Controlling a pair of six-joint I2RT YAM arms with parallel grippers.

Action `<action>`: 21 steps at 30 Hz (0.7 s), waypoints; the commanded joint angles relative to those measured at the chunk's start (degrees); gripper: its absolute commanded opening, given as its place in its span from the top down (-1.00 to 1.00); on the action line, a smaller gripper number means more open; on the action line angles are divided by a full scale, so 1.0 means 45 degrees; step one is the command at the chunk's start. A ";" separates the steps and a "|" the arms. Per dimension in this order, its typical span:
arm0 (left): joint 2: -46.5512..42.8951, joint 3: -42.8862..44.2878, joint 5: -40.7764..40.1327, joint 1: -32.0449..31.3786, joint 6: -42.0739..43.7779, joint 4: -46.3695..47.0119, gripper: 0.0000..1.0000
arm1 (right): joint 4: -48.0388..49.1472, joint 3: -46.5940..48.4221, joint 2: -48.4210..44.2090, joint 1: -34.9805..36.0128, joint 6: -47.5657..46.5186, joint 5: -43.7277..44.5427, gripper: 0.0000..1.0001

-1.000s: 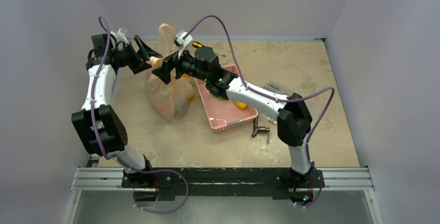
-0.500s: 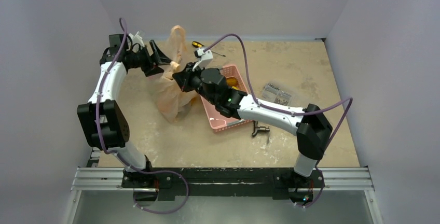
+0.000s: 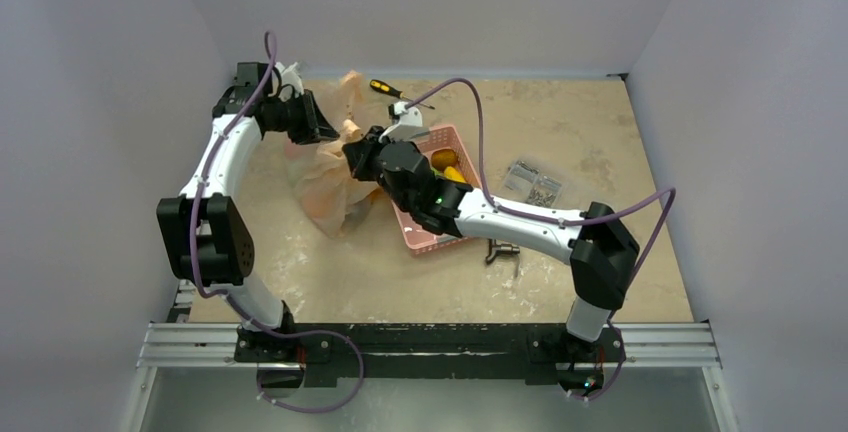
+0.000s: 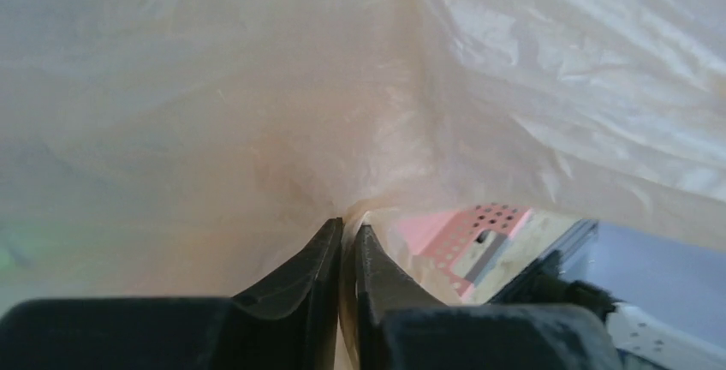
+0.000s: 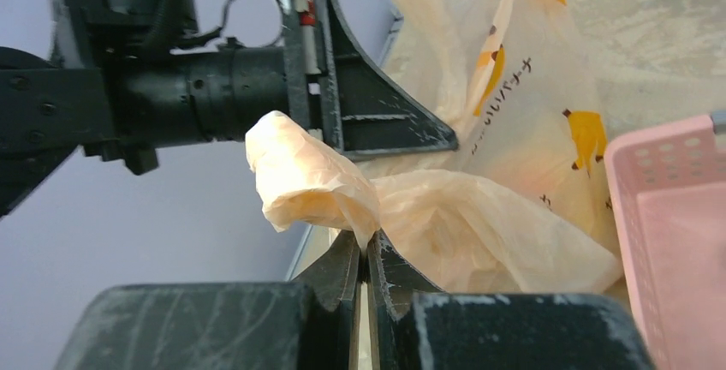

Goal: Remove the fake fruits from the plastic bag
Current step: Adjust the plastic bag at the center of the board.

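Your plastic bag [image 3: 322,190] sits left of centre on the table, just left of the pink basket [image 3: 428,243]; contents too blurred to tell. R gripper [image 5: 366,248] has its fingers pressed together on a bunched fold of bag film. Farther back, L gripper [image 4: 347,231] likewise pinches the film. Screwdriver [image 3: 384,86] lies at the far edge.

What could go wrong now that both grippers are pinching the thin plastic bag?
The left gripper and right gripper each pinch a small fold of the thin peach translucent plastic bag. Pulling apart might tear it, or a fold might slip free. The bag sits close beside the pink plastic basket, so it could catch there.
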 commanded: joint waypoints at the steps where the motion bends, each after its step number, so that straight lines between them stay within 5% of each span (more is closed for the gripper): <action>1: -0.0247 0.0599 -0.1115 0.0151 0.0587 -0.0166 1.00 | -0.2127 0.0000 -0.0397 0.0286 0.1757 0.1154 1.00; 7: -0.1173 -0.0141 -0.0948 0.1068 0.0242 0.1183 1.00 | -0.3495 -0.1345 -0.1072 0.0905 0.1854 -0.0365 1.00; 11: -0.1491 -0.0508 -0.0506 0.1506 -0.0117 0.1847 1.00 | -0.2252 -0.2239 -0.0989 0.1061 -0.0130 -0.3887 0.97; 16: -0.1661 -0.0556 -0.0556 0.1515 0.0107 0.1905 1.00 | -0.2536 -0.0962 0.0263 0.1061 -0.2459 -0.8940 0.53; 21: -0.2092 -0.0908 -0.0572 0.1524 0.0115 0.2321 1.00 | -0.3615 -0.0544 0.0046 0.0896 -0.3552 -0.9675 0.07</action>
